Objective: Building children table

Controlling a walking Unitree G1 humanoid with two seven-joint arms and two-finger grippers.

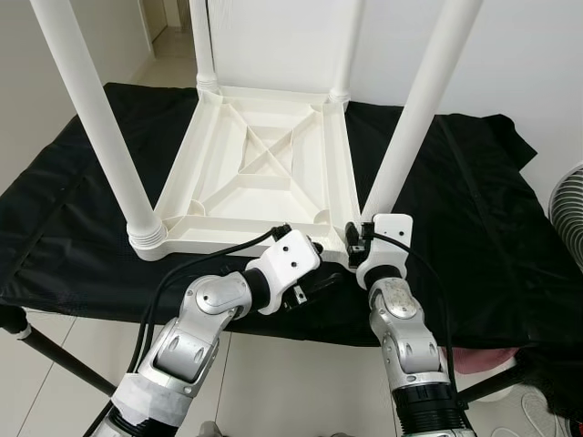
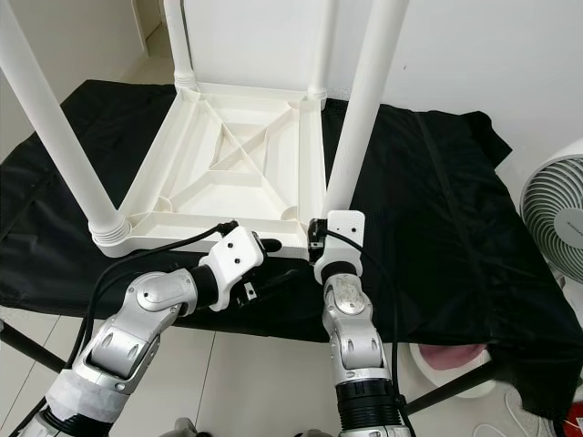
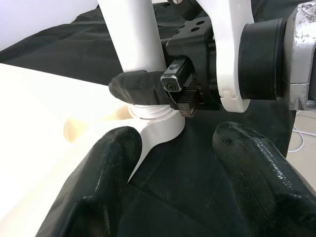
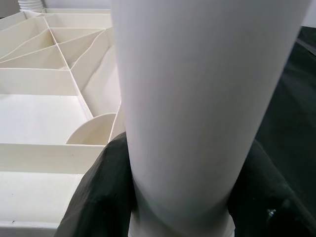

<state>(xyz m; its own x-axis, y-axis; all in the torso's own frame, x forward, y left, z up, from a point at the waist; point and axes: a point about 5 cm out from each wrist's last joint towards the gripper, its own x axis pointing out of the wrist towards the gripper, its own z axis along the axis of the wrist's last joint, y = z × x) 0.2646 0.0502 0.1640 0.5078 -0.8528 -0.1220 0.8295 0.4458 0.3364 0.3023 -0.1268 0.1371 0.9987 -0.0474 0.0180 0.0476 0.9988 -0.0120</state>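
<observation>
A white plastic children's table lies upside down on a black cloth, with its legs pointing up. My right gripper is shut on the near-right leg just above its socket at the table's front right corner; a black finger presses against the leg. My left gripper is open just in front of that same corner, low over the cloth, with nothing between its fingers. The near-left leg and the two far legs stand in their sockets.
The black cloth covers a low stand whose front edge runs just under my wrists. A white fan stands at the right. A pink object lies on the tiled floor below. A white wall is behind.
</observation>
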